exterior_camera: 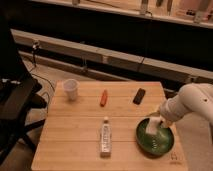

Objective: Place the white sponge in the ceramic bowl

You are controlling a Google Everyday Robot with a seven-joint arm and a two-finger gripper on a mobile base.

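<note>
The gripper is open above the white sponge, a small pale block, which sits inside the glossy dark green ceramic bowl on the wooden bench.

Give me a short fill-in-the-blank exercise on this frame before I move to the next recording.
1. The gripper is over the ceramic ____.
2. The white sponge sits at the bowl's ____ rim.
3. The white bottle lies to the ____ of the bowl.
4. The white cup stands near the table's far-____ corner.

Missing words: bowl; far; left; left
</note>
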